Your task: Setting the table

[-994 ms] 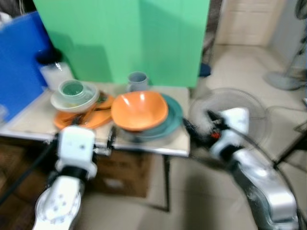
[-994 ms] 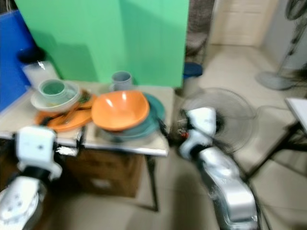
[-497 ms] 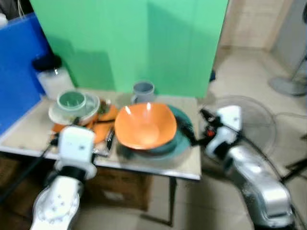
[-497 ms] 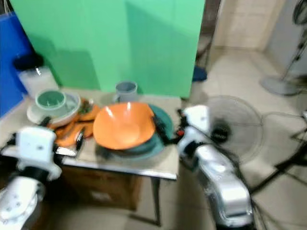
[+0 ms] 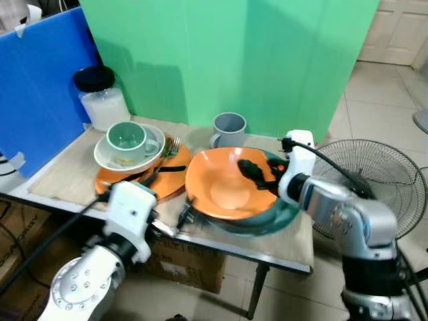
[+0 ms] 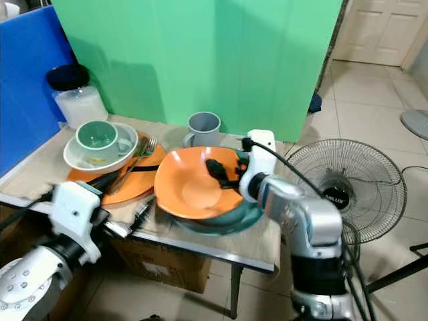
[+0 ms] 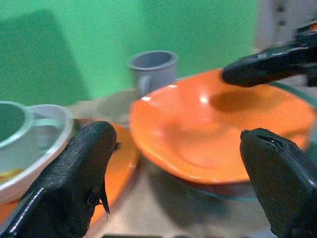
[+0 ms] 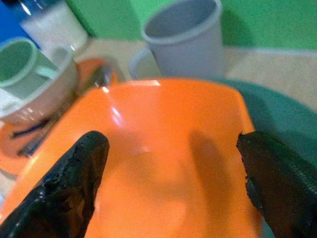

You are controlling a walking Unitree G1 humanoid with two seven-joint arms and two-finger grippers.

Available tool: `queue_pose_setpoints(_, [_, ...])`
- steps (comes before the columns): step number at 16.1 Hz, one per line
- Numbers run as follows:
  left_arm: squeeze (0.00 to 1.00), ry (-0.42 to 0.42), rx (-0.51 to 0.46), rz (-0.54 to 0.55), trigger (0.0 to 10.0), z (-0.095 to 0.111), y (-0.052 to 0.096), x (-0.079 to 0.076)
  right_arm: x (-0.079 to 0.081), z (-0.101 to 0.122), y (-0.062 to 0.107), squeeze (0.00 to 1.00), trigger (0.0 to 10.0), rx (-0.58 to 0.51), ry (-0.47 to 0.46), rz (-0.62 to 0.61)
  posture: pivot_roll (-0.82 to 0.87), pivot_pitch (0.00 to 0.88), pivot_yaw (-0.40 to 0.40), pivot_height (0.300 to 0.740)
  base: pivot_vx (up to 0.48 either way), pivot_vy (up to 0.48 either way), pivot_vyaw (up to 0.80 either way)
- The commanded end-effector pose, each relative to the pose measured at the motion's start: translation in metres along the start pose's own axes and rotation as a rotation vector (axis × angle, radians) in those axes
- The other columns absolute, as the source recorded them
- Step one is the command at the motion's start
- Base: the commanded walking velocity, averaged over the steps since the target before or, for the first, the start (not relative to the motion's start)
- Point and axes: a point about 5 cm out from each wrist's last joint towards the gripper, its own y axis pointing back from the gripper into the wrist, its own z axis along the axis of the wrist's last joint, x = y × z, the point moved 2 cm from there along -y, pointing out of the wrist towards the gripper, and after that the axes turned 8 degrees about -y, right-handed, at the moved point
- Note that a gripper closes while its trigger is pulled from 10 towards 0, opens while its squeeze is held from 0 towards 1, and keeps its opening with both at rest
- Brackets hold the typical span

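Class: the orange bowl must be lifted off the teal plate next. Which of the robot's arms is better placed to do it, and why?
Probably the right. The right gripper, fingers open, is over the orange bowl on the teal plate. The left gripper, also open, is raised at the table edge beside the bowl.

**Around the table: backdrop, fan, box**

Behind, a green backdrop (image 5: 227,60) and a blue panel (image 5: 37,87). To the right on pale tiled floor (image 6: 388,100), a wire-caged floor fan (image 6: 351,190). Beneath the table, a cardboard box (image 5: 190,264). Far back, a white panelled door (image 6: 374,30).
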Motion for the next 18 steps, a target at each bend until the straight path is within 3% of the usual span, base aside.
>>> queue_pose_setpoints(1, [0.32,0.009,-0.010,-0.068,10.0,0.004,0.000,-0.005,-0.006,0.002,-0.003,0.00,10.0,0.044,-0.003,-0.058,-0.03,0.000,0.048,0.740,0.000,0.000,0.00])
queue_pose_setpoints(5, [0.02,0.045,-0.008,-0.224,10.0,0.006,0.003,-0.015,-0.015,0.019,-0.006,0.00,10.0,0.068,-0.055,-0.124,-0.03,0.000,0.041,0.740,0.000,0.000,0.00])
queue_pose_setpoints(7, [0.00,0.052,0.001,-0.255,10.0,0.006,0.005,-0.017,-0.018,0.024,-0.004,0.00,10.0,0.097,-0.101,-0.133,-0.03,0.000,0.041,0.740,0.000,0.000,0.00])
queue_pose_setpoints(10, [0.00,0.065,0.002,-0.278,10.0,0.006,0.005,-0.019,-0.026,0.013,-0.004,0.00,10.0,0.184,-0.177,-0.159,-0.03,0.000,0.041,0.740,0.000,0.000,0.00])
queue_pose_setpoints(11, [0.00,0.072,-0.001,-0.281,10.0,0.007,0.006,-0.019,-0.025,0.004,-0.006,0.00,2.9,0.230,-0.236,-0.140,-0.03,0.000,0.041,0.740,0.000,0.000,0.00])
queue_pose_setpoints(12, [0.00,0.074,-0.001,-0.285,10.0,0.007,0.006,-0.019,-0.026,-0.001,-0.007,0.00,0.0,0.251,-0.262,-0.135,-0.03,0.000,0.041,0.740,0.000,0.000,0.00])
queue_pose_setpoints(18, [0.00,0.079,-0.001,-0.291,10.0,0.008,0.007,-0.019,-0.020,-0.007,-0.011,0.00,0.0,0.306,-0.425,-0.064,-0.03,0.000,0.035,0.740,0.000,0.000,0.00])
